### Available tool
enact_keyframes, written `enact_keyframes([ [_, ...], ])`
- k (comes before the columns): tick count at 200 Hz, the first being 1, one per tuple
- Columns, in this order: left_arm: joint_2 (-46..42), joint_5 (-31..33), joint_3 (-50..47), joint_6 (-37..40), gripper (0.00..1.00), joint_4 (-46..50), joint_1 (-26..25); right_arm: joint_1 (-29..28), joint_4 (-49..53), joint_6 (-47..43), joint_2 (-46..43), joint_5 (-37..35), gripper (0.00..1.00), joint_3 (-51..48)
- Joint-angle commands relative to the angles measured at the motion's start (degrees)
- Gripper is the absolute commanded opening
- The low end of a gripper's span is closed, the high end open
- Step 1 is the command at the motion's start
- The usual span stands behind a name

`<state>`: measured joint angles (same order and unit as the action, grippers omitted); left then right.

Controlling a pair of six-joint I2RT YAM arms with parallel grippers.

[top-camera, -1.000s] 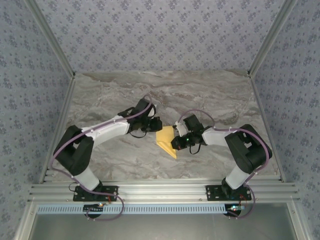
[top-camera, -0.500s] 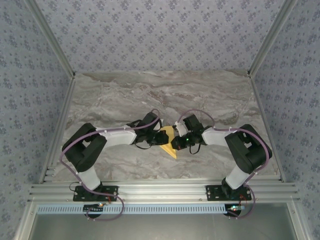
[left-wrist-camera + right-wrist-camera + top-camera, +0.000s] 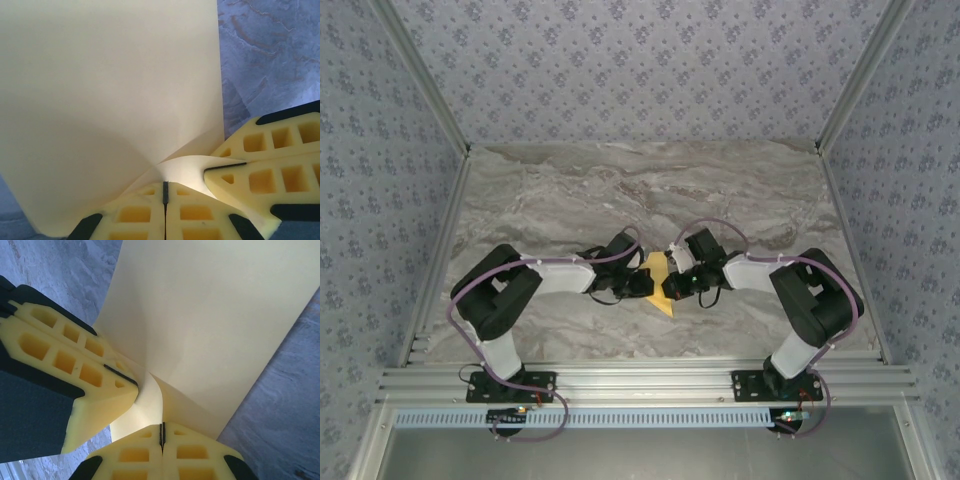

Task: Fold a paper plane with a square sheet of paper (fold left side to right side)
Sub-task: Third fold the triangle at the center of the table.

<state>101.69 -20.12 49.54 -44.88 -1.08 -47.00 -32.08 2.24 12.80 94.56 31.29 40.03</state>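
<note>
Over the last second my left arm swings in from the left of the top view toward the middle of the frame. Its jaws close as it comes, and the visible patch of the square sheet of paper (image 3: 662, 298) narrows between the two wrists. The left gripper (image 3: 165, 189) is now clamped on a curled edge of the yellow-orange paper, its pads pressed together at the bottom of the left wrist view. The right gripper (image 3: 161, 434) is unchanged, pinched shut on the same curled edge at the bottom of its own view. The two sets of fingers are just beside each other, nearly touching. The paper sits at the centre of the marble table (image 3: 620, 180), bowing up and away from both pinch points rather than lying flat. I read this as the left side being brought over to meet the right. The edges look gathered, but I see no sharp crease yet, so I judge the fold still needs pressing down.
</note>
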Motion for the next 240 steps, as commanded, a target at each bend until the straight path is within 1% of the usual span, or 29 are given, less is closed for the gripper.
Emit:
enact_keyframes([
  [1, 1.75, 2.06, -1.44, -0.54, 0.04, -0.12, -0.19, -0.55, 6.24, -0.79, 2.19, -3.45, 0.0, -0.36],
  [14, 2.0, 2.63, -2.1, -0.75, 0.04, -0.1, -0.25, -0.55, 6.38, -0.6, 1.48, -3.26, 0.01, 0.22],
  [34, 2.26, 3.41, -3.03, -0.78, 0.03, 0.09, -0.24, -0.09, 7.62, -0.42, -0.5, -3.23, 0.05, 2.07],
  [67, 2.96, 4.21, -3.83, -0.92, 0.02, 0.16, -0.2, 1.46, 11.67, -0.69, -5.38, -4.6, 0.24, 5.99],
  [93, 3.3, 4.34, -3.98, -1.09, 0.02, -0.19, -0.23, 1.82, 14.58, -0.93, -9.42, -5.45, 0.33, 6.39],
  [102, 3.34, 4.35, -3.92, -1.13, 0.02, -0.24, -0.21, 1.68, 15.84, -0.93, -10.35, -4.79, 0.34, 5.99],
  [120, 3.28, 4.41, -3.93, -1.09, 0.02, -0.14, -0.21, 0.76, 16.66, -0.24, -12.12, -1.05, 0.33, 4.3],
  [142, 3.0, 4.46, -4.01, -1.0, 0.02, 0.02, -0.2, -0.67, 13.71, 3.55, -12.38, 6.98, 0.31, 1.26],
  [159, 2.75, 4.56, -4.01, -1.07, 0.01, 0.2, -0.24, -1.98, 11.7, 6.18, -11.64, 10.43, 0.3, -0.36],
  [189, 2.81, 4.65, -3.92, -1.04, 0.02, 0.29, -0.25, -2.99, 11.8, 6.6, -9.72, 10.73, 0.3, -0.52],
  [240, 2.64, 5.0, -4.02, -0.83, 0.01, 0.55, -0.26, -3.17, 12.61, 6.14, -5.11, 7.91, 0.3, -0.64],
])
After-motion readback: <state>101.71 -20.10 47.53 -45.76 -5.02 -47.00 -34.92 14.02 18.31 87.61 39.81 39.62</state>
